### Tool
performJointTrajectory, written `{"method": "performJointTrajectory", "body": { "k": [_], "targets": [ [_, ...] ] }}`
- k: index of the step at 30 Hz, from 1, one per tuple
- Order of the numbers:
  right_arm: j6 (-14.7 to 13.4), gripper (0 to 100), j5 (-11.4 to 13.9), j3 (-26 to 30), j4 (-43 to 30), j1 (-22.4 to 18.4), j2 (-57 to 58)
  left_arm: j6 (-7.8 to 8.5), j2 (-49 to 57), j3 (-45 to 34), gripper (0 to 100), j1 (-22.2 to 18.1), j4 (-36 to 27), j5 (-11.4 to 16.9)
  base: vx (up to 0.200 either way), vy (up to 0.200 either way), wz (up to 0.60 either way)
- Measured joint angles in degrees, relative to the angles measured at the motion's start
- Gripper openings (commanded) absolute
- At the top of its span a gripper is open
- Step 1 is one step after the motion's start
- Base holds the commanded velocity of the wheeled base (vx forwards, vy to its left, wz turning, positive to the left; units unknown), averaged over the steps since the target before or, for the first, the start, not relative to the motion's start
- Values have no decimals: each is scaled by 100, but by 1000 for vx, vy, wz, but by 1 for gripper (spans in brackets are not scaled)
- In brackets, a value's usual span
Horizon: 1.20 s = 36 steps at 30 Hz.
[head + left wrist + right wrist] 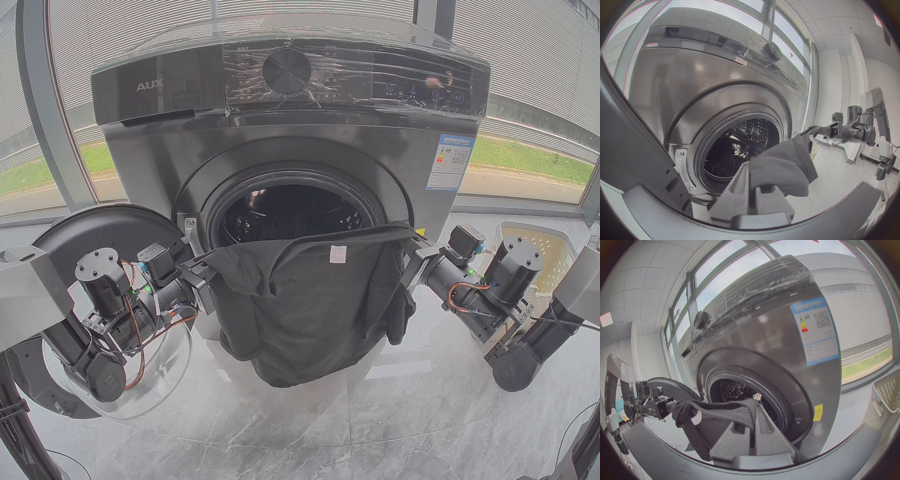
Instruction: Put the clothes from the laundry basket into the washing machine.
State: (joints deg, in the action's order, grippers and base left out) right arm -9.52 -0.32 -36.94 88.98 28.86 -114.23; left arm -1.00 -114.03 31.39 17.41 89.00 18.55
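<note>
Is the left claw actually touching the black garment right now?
Touching. The left wrist view shows the left claw shut on a corner of the black garment.

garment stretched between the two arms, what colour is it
The garment is black, with a small white tag; the head view shows it best.

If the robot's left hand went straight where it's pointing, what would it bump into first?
Besides the dark garment it grips, the left hand seems aimed at the open mouth of the washing machine, perhaps its rim; depth is unclear.
</note>
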Motion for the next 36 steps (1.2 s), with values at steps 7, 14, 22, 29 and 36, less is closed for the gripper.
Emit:
{"method": "performJointTrajectory", "body": {
  "k": [7, 14, 22, 29, 36],
  "targets": [
    [-13, 0, -33, -291, 0, 27, 59, 40, 2, -28, 0, 4, 0, 0, 0, 0, 0],
    [-13, 0, -30, -308, -2, 33, 124, 57, 0, -63, 0, 50, -2, 0, 0, 0, 0],
    [-16, 0, -30, -311, 0, 61, 172, 51, 11, -44, 0, 45, -2, -11, 0, 0, 0],
    [-24, 0, -39, -261, 0, 77, 171, 49, 9, -55, 0, 152, -2, -17, 0, 0, 0],
    [-24, 0, -39, -179, 0, 33, 188, -1, 11, 35, 0, 183, -5, -33, 0, 0, 0]
  ]
}}
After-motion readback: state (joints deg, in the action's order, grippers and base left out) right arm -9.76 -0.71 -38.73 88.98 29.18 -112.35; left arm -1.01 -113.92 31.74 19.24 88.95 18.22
